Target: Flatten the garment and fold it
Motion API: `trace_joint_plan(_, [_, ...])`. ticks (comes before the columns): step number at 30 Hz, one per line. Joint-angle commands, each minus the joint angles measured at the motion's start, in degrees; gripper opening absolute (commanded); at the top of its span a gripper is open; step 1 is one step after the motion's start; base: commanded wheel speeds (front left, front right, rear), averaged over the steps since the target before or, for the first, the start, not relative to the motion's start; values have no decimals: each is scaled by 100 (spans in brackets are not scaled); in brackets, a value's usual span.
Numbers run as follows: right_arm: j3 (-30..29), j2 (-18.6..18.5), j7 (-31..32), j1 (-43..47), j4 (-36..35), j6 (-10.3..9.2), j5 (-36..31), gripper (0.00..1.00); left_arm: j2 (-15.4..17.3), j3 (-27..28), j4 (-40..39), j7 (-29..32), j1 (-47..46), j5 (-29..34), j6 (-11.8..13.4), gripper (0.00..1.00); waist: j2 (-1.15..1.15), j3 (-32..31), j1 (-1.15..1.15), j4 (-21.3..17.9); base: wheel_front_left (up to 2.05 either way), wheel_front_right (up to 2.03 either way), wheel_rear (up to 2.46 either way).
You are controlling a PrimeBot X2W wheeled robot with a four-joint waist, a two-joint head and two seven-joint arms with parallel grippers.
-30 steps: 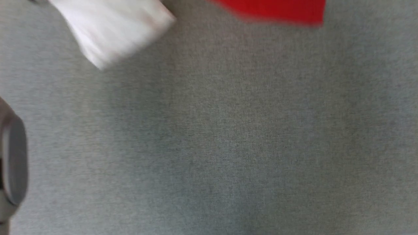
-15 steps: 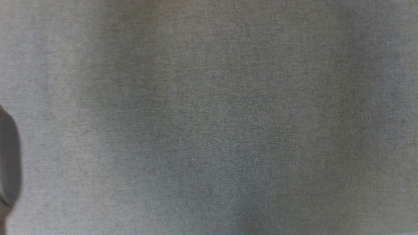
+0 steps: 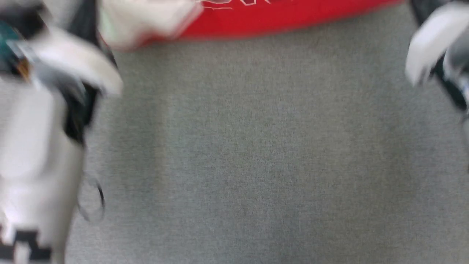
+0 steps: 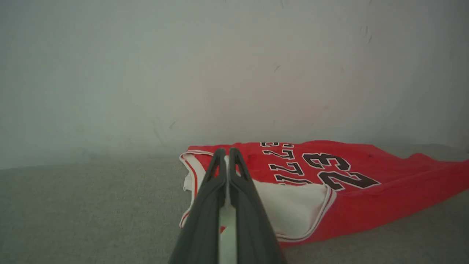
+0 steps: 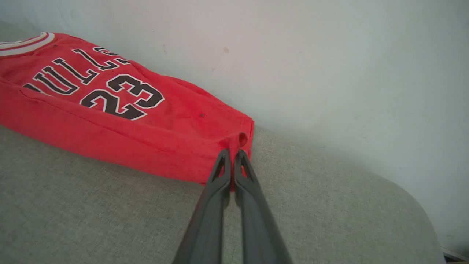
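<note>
— Shirt [image 3: 293, 18] back in head view, at 12 o'clock; grippers came down.
— Grippers?
— Left gripper [image 4: 227, 152] clamps the sleeve [image 4: 293, 209], right gripper [image 5: 232, 154] the hem corner [image 5: 245, 135]. Fold not begun; shirt being laid out flat.

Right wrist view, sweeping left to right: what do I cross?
Striped collar trim → "BULLS" lettering → number 23 → right pincer, tips closed at the hem corner of the garment → bare grey surface, up to its rounded edge.
</note>
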Motion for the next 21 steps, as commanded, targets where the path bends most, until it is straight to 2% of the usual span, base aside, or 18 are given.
trace_joint_plan(1, [-85, -6, -34, 358, -74, -11, 116, 0, 27, -57, -96, 103, 421, -47, 38, 0, 0, -585, 1, 198, 0, 0, 0])
trace_joint_plan(9, [-608, 129, -14, 2314, -500, -11, 204, 0, 63, -292, -731, 985, 2645, -503, 286, 0, 0, -1248, 1, 343, 0, 0, 0])
trace_joint_plan(16, [-1111, 373, 70, 3582, -959, -11, 125, 0, 181, -292, -1328, 1498, 4026, -818, 658, 0, 0, -1583, 1, 382, 0, 0, 0])
trace_joint_plan(21, [-1361, 619, 400, 4407, -1267, -11, 42, 0, 284, -261, -1673, 1682, 4777, -950, 881, 0, 0, -1750, 1, 369, 0, 0, 0])
